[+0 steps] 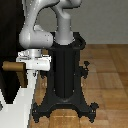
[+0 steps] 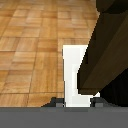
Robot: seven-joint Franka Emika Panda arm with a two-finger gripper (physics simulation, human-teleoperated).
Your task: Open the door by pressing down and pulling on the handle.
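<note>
The grey-white gripper (image 1: 26,61) sits at the short tan wooden lever handle (image 1: 11,65), finger spread not discernible (wrist view crowded by dark bar). Beyond it, the tall near-black door (image 1: 10,30) appears shut. Judged step: engaging; next, press downward, then pull.

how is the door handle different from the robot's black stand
The handle is a short tan wood-coloured bar lying level; the pedestal is a tall black upright column on spread feet. The handle sticks out from the dark door; the pedestal stands on the wooden floor. Both look roughly cylindrical.
</note>
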